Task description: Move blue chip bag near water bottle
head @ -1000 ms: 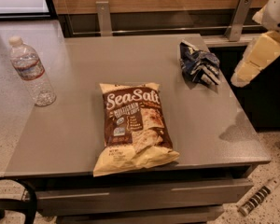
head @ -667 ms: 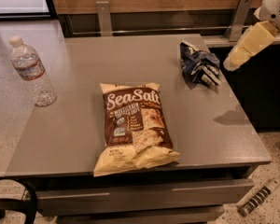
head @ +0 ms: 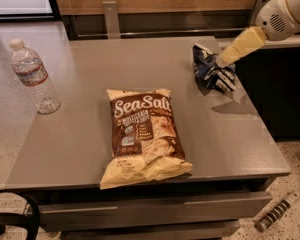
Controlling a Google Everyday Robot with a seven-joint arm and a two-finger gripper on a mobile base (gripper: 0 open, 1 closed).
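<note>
The blue chip bag (head: 211,71) is small, dark navy and wrinkly, and lies near the far right edge of the grey table (head: 85,134). The water bottle (head: 34,77), clear with a white cap, stands upright at the table's far left. My gripper (head: 225,60) comes in from the upper right on a white arm. Its cream tip sits right over the top right part of the blue bag, well above it. It does not touch the bag.
A large brown and cream "Sea Salt" chip bag (head: 142,134) lies flat in the middle of the table, between the blue bag and the bottle. A wooden wall with metal posts (head: 110,16) runs behind. A dark cabinet (head: 280,89) stands to the right.
My gripper has moved left from beyond the table's right edge until its tip is above the blue chip bag. The bags and the bottle have not moved.
</note>
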